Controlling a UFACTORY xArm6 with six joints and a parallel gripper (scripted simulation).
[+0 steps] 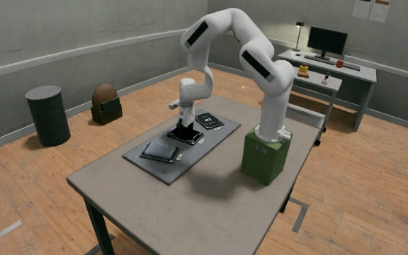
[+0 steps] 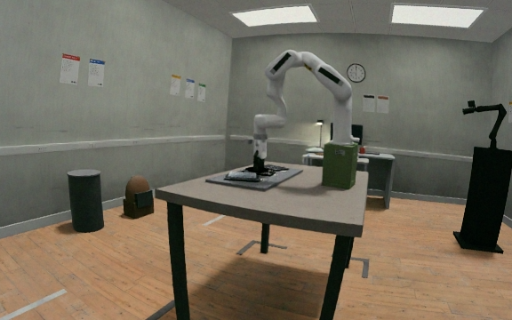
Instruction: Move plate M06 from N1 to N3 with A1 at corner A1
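Observation:
A grey deck (image 1: 176, 171) (image 2: 260, 183) on the table carries three nests in a row. A black plate (image 1: 194, 137) sits flat in the middle nest. My gripper (image 1: 184, 127) (image 2: 258, 166) stands upright over it, open, with its fingers down on either side of the plate's far end. A second black plate (image 1: 209, 120) with a white label lies in the far nest. The near nest (image 1: 159, 151) (image 2: 242, 176) shows a dark grey rectangular top; I cannot tell if a plate lies in it. The plate labels and the small white nest signs (image 1: 200, 141) are too small to read.
The arm's green pedestal (image 1: 265, 157) (image 2: 340, 165) stands on the table (image 1: 197, 212) to the right of the deck. The arm arches high over the deck's far end. The table's left edge lies close to the deck.

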